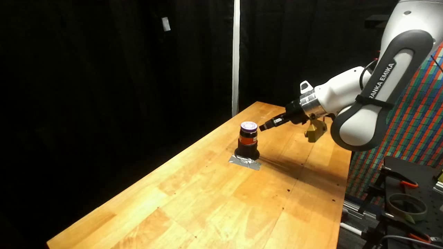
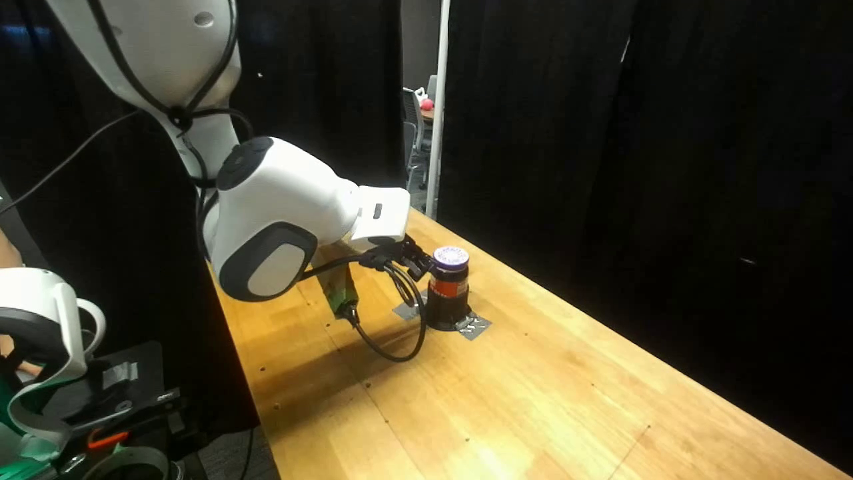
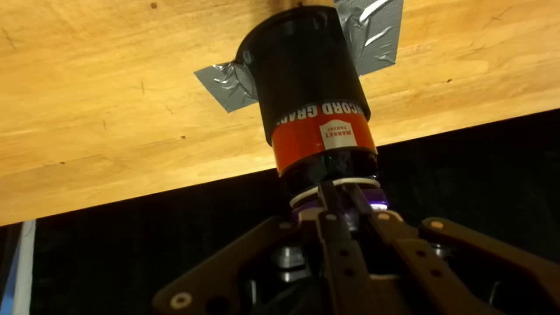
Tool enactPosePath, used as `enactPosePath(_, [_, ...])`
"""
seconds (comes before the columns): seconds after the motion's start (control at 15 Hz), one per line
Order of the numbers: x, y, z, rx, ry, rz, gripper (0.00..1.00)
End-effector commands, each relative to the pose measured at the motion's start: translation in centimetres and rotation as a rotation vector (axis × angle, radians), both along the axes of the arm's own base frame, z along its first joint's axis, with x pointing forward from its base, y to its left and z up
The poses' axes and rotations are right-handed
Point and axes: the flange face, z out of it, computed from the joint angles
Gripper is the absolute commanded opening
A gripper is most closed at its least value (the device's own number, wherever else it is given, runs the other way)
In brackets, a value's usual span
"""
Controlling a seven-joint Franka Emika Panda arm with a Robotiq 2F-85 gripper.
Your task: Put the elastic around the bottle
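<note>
Bottle (image 1: 248, 134) stands upright toward the far end of the desk (image 1: 207, 200), purple lid (image 1: 249, 127) on. Orange label (image 3: 302, 144) round its middle; lower part sits inside a black holder (image 3: 306, 72), with silver tape (image 3: 374, 43) stuck down on the desk at two sides of it. Wrist view: pale band (image 3: 302, 196) round the neck, just under the lid; elastic or part of the lid, cannot tell. Hand (image 3: 340, 186) just beside the lid, fingers drawn together with a sliver between the tips; whether they pinch anything, cannot tell. In an exterior view the arm (image 1: 341, 84) reaches in from the right, a gold block (image 1: 315, 132) slung under its wrist. Farther out there: black curtain (image 1: 121, 103) at left, white pole (image 1: 236, 62) on the far side, tape roll (image 1: 407, 194) on a dark shelf (image 1: 408, 173) at right.
</note>
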Motion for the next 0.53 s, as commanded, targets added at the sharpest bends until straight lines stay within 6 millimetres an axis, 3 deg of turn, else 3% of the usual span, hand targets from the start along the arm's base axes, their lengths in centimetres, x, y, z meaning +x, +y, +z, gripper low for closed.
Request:
enactPosePath(0.0, [-1.1, 0.1, -0.4, 0.041, -0.109, 0.011, 0.12])
enactPosePath(0.2, [-1.7, 0.2, -1.2, 0.054, -0.148, 0.030, 0.12])
enactPosePath(0.27, [-1.7, 0.3, -1.5, 0.075, -0.111, 0.038, 0.37])
enactPosePath(0.33, [-2.0, 0.7, -2.3, 0.125, 0.006, 0.072, 0.39])
enactPosePath(0.4, [-1.6, 0.7, -2.1, 0.067, -0.059, 0.048, 0.20])
enactPosePath(0.47, [-1.7, 1.0, -2.7, 0.092, -0.018, 0.064, 0.27])
